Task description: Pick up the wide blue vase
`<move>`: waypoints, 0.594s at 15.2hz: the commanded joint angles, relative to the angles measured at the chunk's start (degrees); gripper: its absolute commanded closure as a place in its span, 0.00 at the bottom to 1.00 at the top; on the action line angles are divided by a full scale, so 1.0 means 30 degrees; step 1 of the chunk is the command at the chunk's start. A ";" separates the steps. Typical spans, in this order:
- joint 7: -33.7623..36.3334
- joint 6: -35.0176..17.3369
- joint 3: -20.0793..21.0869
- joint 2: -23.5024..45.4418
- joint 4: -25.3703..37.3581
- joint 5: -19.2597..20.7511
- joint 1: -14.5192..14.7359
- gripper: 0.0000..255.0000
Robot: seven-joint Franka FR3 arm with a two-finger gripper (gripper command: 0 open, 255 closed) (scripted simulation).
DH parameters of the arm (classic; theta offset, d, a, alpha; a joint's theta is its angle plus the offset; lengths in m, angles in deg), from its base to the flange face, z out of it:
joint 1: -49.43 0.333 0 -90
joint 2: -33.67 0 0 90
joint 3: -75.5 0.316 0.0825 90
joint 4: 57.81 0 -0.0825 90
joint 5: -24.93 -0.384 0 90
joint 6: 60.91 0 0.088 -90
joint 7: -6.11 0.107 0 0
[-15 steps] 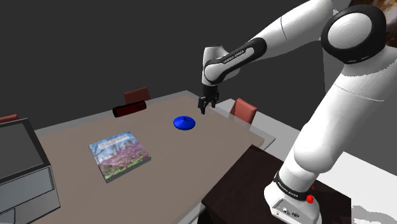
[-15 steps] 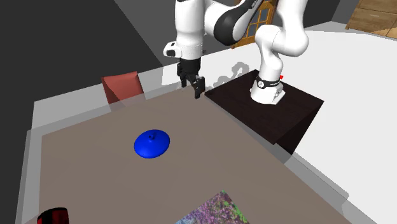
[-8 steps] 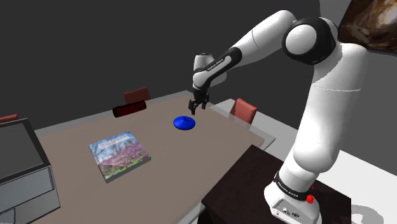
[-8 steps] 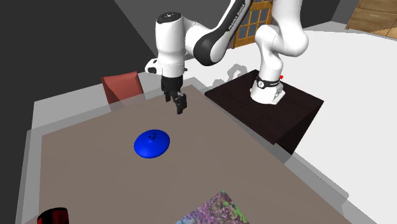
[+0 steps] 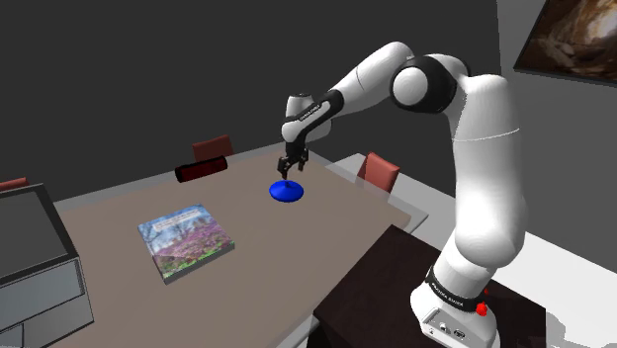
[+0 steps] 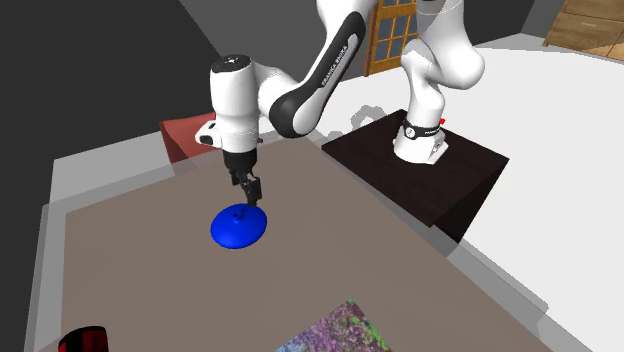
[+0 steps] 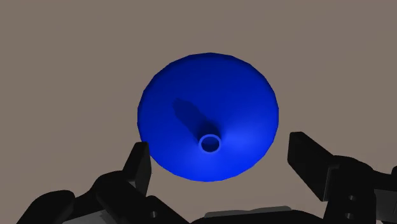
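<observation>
Brown surface (image 6: 350, 240) carries the wide blue vase (image 7: 191, 95), its narrow neck (image 7: 210, 143) pointing straight up. Directly above it hovers the end effector (image 7: 219, 156), fingers (image 7: 137, 167) spread wide and empty, straddling the neck.

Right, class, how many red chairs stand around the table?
3 in the shoulder view: one chair behind the table's far edge, another chair at that view's right, a third chair barely showing at its left. More may be hidden.
</observation>
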 commanded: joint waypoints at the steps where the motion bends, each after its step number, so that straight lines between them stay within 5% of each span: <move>1: -0.0028 -0.0146 0.0053 0.1131 0.1168 -0.0128 -0.0091 0.00; 9: 0.0001 -0.1502 0.0106 0.2454 0.1133 -0.0184 -0.0140 0.00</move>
